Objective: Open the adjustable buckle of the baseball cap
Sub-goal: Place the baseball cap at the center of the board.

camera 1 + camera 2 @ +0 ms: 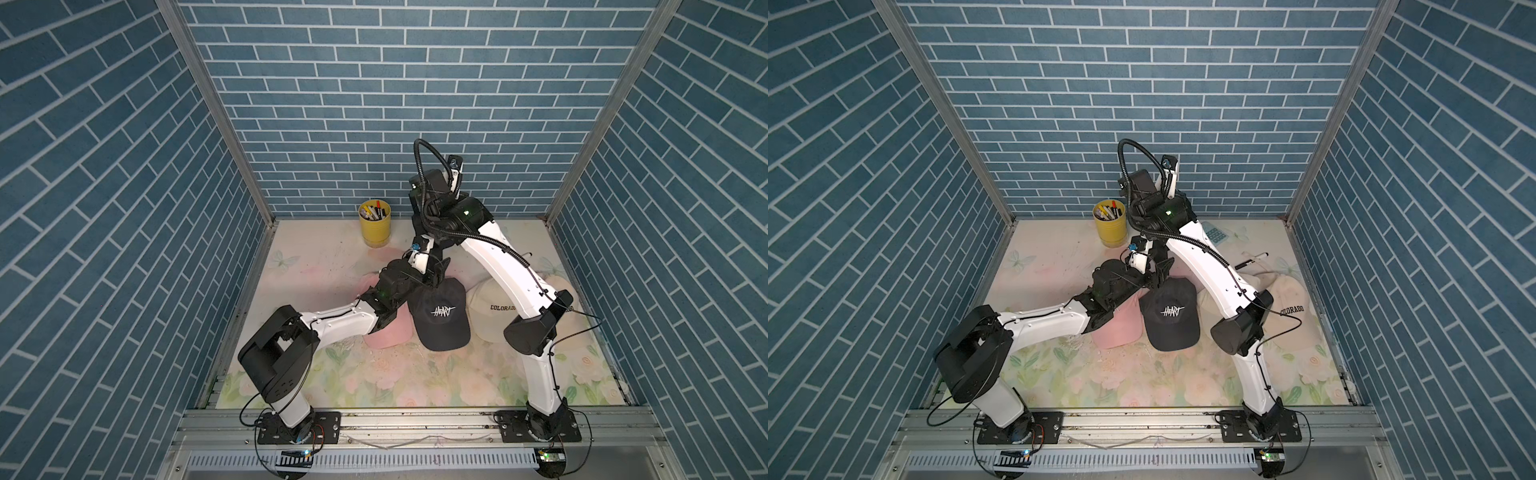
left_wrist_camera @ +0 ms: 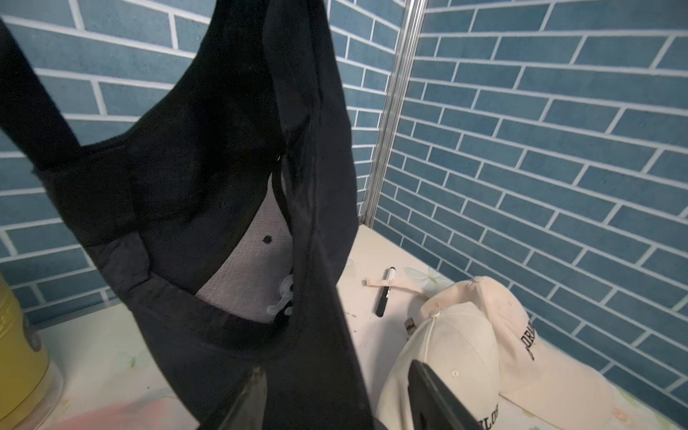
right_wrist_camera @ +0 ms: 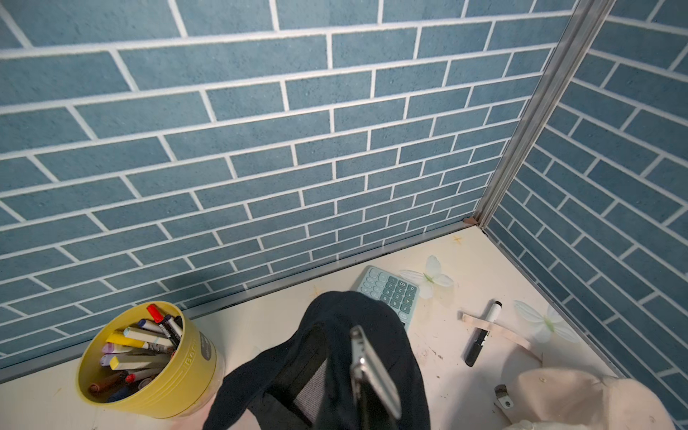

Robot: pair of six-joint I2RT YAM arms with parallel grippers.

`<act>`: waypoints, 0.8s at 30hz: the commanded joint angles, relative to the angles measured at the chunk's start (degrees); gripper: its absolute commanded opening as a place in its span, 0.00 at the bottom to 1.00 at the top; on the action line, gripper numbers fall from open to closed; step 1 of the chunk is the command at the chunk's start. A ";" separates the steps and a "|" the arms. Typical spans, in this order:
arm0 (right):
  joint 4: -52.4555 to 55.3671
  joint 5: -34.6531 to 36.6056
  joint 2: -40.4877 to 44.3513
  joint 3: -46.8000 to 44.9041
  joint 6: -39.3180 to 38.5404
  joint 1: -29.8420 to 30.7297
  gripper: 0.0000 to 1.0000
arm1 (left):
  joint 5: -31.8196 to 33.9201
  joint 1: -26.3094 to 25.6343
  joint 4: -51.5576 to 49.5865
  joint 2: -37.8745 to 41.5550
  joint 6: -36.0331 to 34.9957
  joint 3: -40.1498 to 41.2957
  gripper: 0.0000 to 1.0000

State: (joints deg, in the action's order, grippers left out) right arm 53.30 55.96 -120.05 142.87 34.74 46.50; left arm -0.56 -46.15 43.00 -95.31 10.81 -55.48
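Observation:
A black baseball cap (image 1: 441, 320) hangs above the table in both top views, also (image 1: 1170, 322). My right gripper (image 1: 434, 286) reaches down from above and is shut on the cap's rear strap at its silver adjustable buckle (image 3: 372, 372), which stands up right at the jaws in the right wrist view. My left gripper (image 2: 335, 366) is open beside the back of the cap (image 2: 208, 193). Black cloth hangs between its two fingers, and the cap's strap runs up and away from them.
Two beige caps (image 2: 446, 357) (image 2: 543, 350), one lettered "COLORADO" (image 1: 494, 311), lie at the right. A pink cap (image 1: 388, 334) sits under the left forearm. A yellow cup of markers (image 3: 149, 357), a calculator (image 3: 391, 294) and a black marker (image 3: 482, 335) are near the back wall.

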 commanded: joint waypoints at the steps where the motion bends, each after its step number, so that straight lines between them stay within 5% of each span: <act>1: 1.81 3.52 1.00 -0.21 3.49 0.27 0.00 | -1.09 -0.17 4.84 0.83 1.93 -0.18 0.65; 7: 1.47 3.23 1.40 -0.63 3.40 0.26 0.00 | 4.40 -0.18 0.92 -4.53 1.27 -4.73 0.59; 11: 1.33 2.59 2.01 -1.62 3.08 0.26 0.00 | 6.38 0.09 -1.22 -6.68 -0.23 -7.75 0.19; 14: -0.45 1.82 2.96 -3.97 1.67 0.17 0.00 | 6.06 0.53 -1.92 -5.28 -1.50 -7.44 0.00; 21: -10.83 -11.26 6.70 -11.99 -9.26 -2.16 0.01 | 7.05 2.60 -2.24 6.37 -2.46 2.29 0.00; 24: -15.60 -19.92 9.03 -15.63 -11.83 -4.53 0.35 | 3.84 4.72 -5.27 11.43 -1.84 5.06 0.00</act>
State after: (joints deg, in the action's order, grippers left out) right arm 43.99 45.17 -115.13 129.01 27.00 44.29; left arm 5.19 -43.20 38.57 -87.77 9.23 -51.79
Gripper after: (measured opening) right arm 0.252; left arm 0.069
